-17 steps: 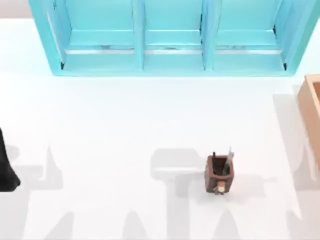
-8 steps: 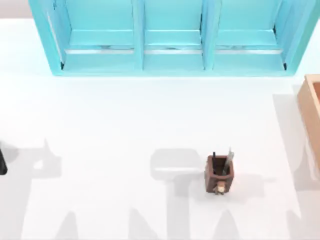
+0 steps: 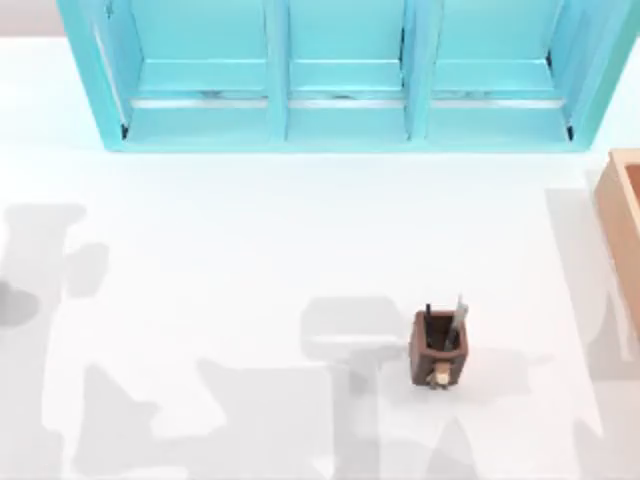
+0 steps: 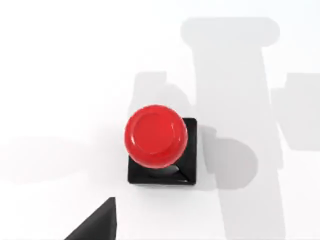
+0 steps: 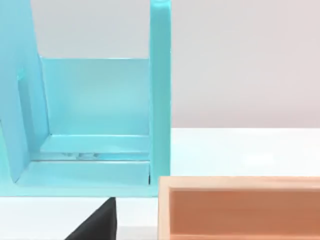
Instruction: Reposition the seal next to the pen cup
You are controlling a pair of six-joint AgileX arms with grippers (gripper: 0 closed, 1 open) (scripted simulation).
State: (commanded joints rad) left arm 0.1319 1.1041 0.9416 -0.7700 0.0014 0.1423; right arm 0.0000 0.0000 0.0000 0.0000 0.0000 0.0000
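Observation:
The seal (image 4: 156, 136) has a glossy red rounded knob on a black square base. It stands upright on the white table, right below my left wrist camera. One dark fingertip (image 4: 99, 225) of my left gripper pokes in close beside the seal without touching it, well off the picture's centre line, so the jaws stand open and hold nothing. The pen cup (image 3: 438, 346), a small brown square holder with a dark pen and a grey pen, stands right of the table's middle in the top view. My right gripper's fingertip (image 5: 97, 222) shows above the table, also open.
A wide turquoise shelf unit (image 3: 340, 75) runs along the back of the table; its end compartment (image 5: 95, 125) faces the right wrist camera. A larger light-wood box (image 3: 625, 225) stands at the right edge, and its open top (image 5: 240, 207) lies just before the right gripper.
The dark shape of my left arm at the top view's left edge has slid out of the picture. Arm shadows on the table have shifted and spread. The pen cup has not moved.

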